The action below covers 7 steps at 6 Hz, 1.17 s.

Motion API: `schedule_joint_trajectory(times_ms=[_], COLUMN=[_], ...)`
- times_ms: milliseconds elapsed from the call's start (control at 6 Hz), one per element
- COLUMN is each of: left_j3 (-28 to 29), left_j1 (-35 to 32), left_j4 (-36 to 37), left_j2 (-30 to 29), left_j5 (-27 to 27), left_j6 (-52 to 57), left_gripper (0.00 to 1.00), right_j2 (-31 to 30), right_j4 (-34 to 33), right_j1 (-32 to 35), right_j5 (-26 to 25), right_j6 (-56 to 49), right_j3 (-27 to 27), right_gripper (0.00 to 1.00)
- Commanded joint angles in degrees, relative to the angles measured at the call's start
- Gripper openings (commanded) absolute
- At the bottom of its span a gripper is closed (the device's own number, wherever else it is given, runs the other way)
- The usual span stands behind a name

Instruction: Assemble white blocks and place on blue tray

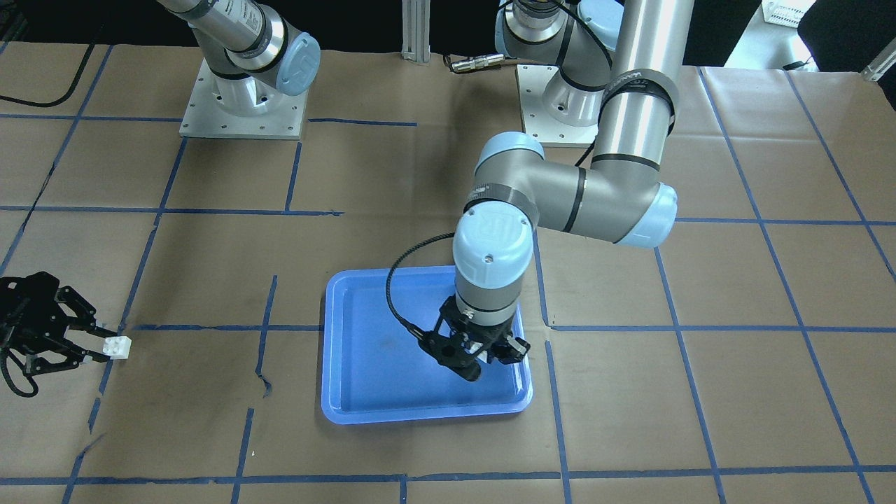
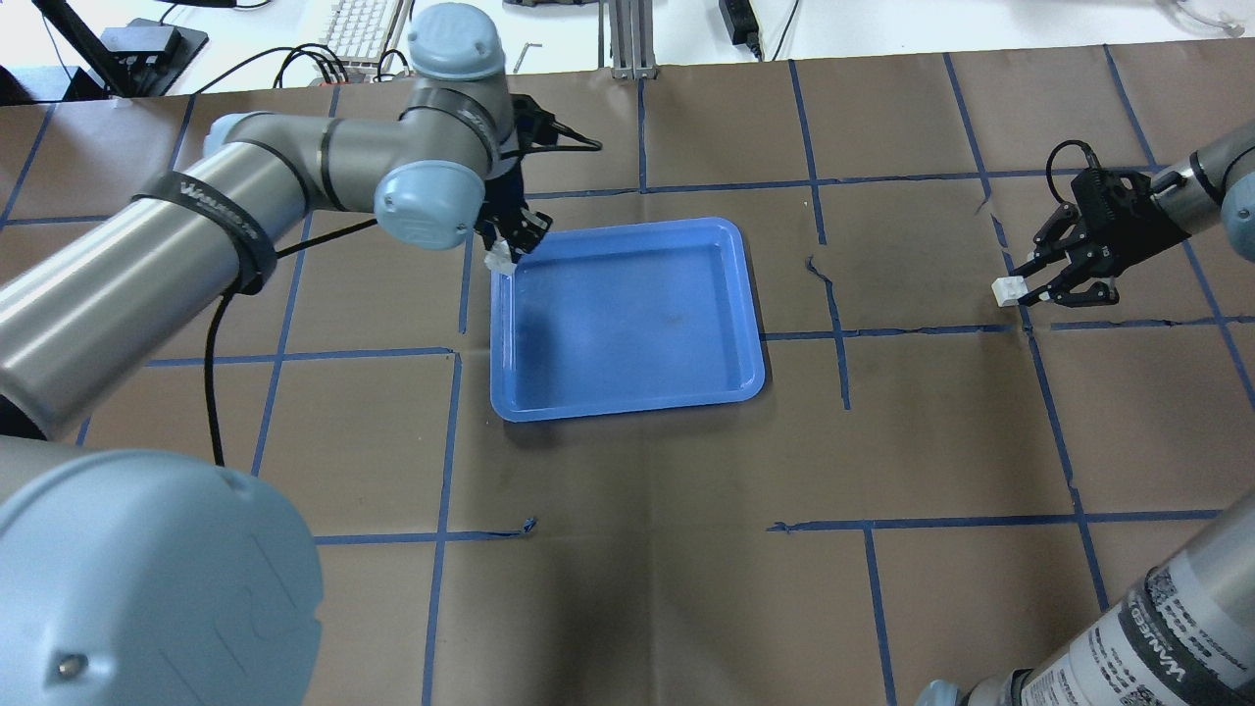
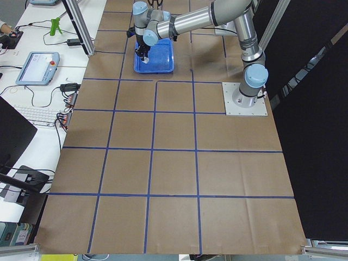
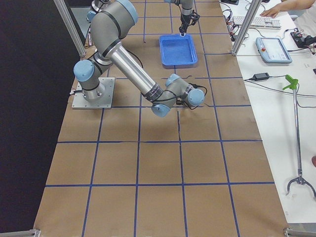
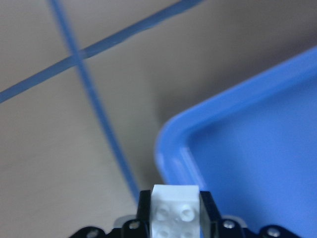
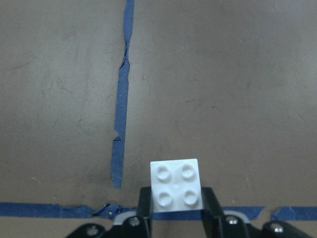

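Note:
The blue tray [image 2: 627, 410] lies at the middle of the table, also in the front view [image 1: 378, 350]. My left gripper [image 2: 507, 250] hangs over the tray's far left corner, shut on a white block [image 2: 501, 259]. The left wrist view shows that block [image 5: 176, 206] between the fingers, above the tray's corner rim [image 5: 171, 144]. My right gripper [image 2: 1020, 284] is far to the right of the tray, low over the paper, shut on the other white block [image 2: 1006, 291]. This block also shows in the front view [image 1: 117, 346] and, studs up, in the right wrist view [image 6: 176, 188].
Brown paper with a blue tape grid [image 2: 843, 333] covers the table; the tape is torn in places [image 6: 119, 148]. The arm bases [image 1: 241, 105] stand at the robot's side. A keyboard [image 2: 368, 29] and cables lie past the far edge.

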Motion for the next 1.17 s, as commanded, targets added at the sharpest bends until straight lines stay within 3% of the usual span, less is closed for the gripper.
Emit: schedule_joint_trajectory(times_ms=[0,167,667,1000], left_j3=[-5.34,-8.07,-7.66,-8.18], left_j1=[-3.22,-4.8,-6.56,-7.18], left_j4=[3.99,5.94,10.76,16.64], left_j2=[0.37,1.15,-0.51,-1.65], left_j5=[-0.53,-0.44,0.43,0.7], left_j6=[18.37,25.77,29.09,29.27], left_gripper=[0.0,0.0,0.0,0.0], right_j2=[-4.01,-6.39,-8.17,-12.98], right_j4=[0.02,0.37,2.13,1.61], right_j1=[0.97,2.64,6.33,7.49], right_j5=[0.74,3.27,6.9,7.59], right_j6=[0.7,1.75,5.62,9.31], right_j3=[-0.37,0.07,0.51,6.88], right_gripper=[0.29,0.29,0.3,0.3])
